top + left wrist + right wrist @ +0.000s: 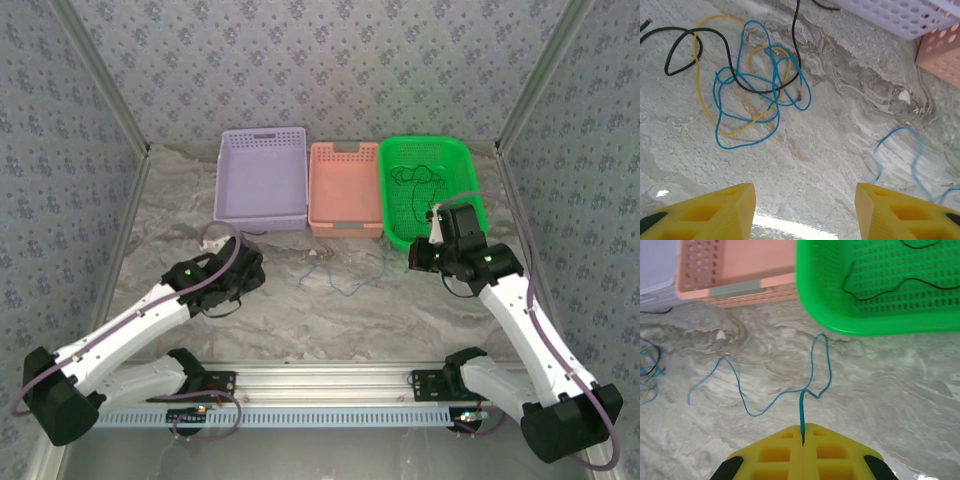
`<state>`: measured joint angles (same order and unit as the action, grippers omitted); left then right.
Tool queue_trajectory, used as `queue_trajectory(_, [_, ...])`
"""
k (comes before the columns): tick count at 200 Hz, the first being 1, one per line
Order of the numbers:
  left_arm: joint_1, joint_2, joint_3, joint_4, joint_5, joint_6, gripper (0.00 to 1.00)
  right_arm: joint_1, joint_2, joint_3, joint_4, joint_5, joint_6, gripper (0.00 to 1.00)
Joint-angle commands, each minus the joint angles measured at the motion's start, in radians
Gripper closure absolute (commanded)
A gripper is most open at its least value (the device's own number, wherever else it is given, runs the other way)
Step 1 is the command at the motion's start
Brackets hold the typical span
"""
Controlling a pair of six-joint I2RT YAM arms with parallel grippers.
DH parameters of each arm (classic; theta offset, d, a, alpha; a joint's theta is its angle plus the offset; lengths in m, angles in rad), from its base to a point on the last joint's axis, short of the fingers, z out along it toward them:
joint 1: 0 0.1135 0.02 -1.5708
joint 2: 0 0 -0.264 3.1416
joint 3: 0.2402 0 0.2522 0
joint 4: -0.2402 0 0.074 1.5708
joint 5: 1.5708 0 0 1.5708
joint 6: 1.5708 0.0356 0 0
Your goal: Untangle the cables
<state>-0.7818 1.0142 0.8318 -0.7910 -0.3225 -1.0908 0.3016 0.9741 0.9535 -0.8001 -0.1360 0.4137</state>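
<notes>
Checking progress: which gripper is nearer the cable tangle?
Left. The left gripper, open, faces the tangle; the right gripper is by the green basket, shut on a blue cable.

Three containers stand in a row at the 12 o'clock side of the surface [300, 320]: the left tray [261, 180], the middle tray [345, 190] just beside it at its 3 o'clock, then the basket [455, 165]. One cable [418, 176] lies in the basket. My right gripper [803, 432], at the basket's 6 o'clock, is closed on the end of a loose cable [812, 365] trailing toward 9 o'clock, before the middle tray. A tangle of cables [752, 95] lies at 11 o'clock of my left gripper [805, 200].
</notes>
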Motion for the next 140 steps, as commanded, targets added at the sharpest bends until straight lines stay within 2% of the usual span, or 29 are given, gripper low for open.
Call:
queue_trajectory(1, [-0.052,0.049,-0.011,0.024,-0.016,-0.016,0.48,-0.021,0.017,-0.017,0.000,-0.004,-0.035,1.00])
queue_trajectory(34, [-0.165,0.223,0.005,0.102,-0.021,-0.020,0.46,-0.021,0.027,-0.034,0.000,0.050,-0.010,1.00])
queue_trajectory(58, [-0.214,0.342,0.048,0.153,-0.052,-0.065,0.35,-0.019,0.014,-0.042,0.003,0.049,-0.002,1.00])
queue_trajectory(84, [-0.207,0.412,0.094,0.212,-0.068,-0.092,0.29,-0.017,0.011,-0.047,0.001,0.050,-0.001,1.00])
queue_trajectory(110, [-0.164,0.446,0.086,0.343,-0.020,-0.123,0.28,-0.018,0.001,-0.053,0.001,0.050,0.001,1.00])
queue_trajectory(140, [-0.130,0.524,0.154,0.411,0.004,-0.061,0.30,-0.017,-0.005,-0.059,0.007,0.042,0.005,1.00])
